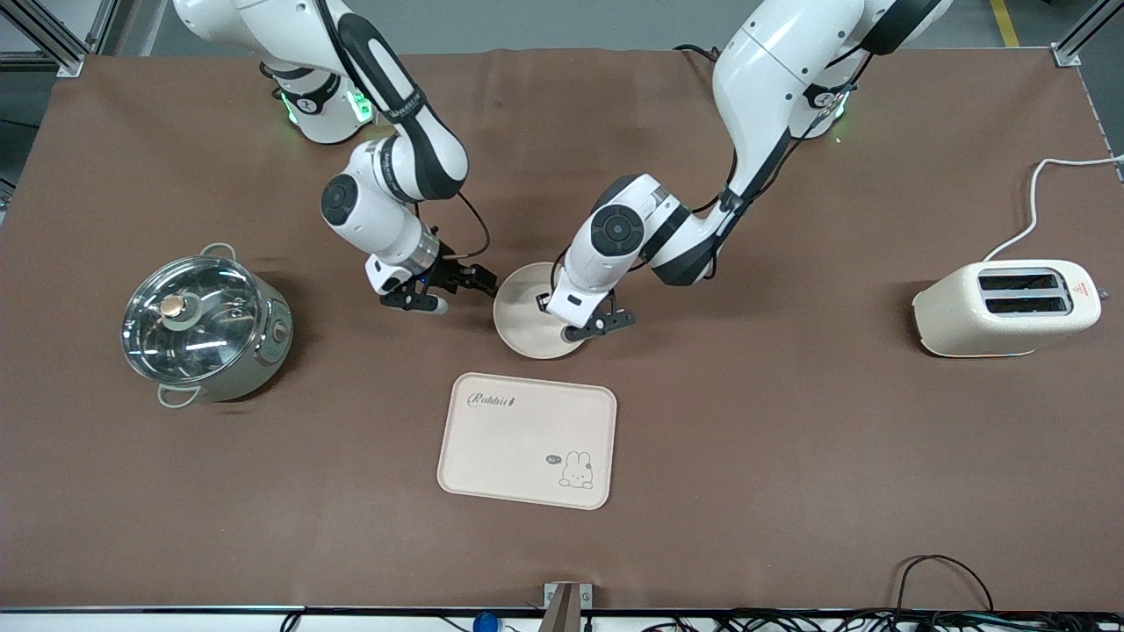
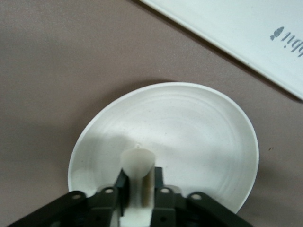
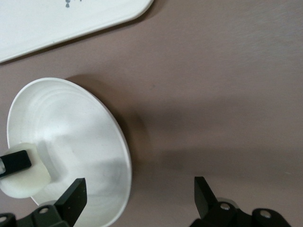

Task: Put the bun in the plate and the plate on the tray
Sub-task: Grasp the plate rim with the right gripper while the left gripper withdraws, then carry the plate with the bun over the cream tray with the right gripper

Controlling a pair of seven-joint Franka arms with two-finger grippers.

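We saw tray (image 1: pixel 527 439) nearest front camera, bare. Farther back lay plate (image 1: pixel 527 307) on table. Left gripper (image 2: pixel 140 189) over plate, fingers clamped on bun (image 2: pixel 137 165). Right gripper (image 3: pixel 137 196) at plate rim (image 3: pixel 124 156), 2 fingers spread apart.

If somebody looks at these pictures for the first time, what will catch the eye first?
Both arms meet at the plate in the table's middle: the left gripper holds the bun over it, and the right gripper hangs open at its rim. The tray lies nearer the camera.
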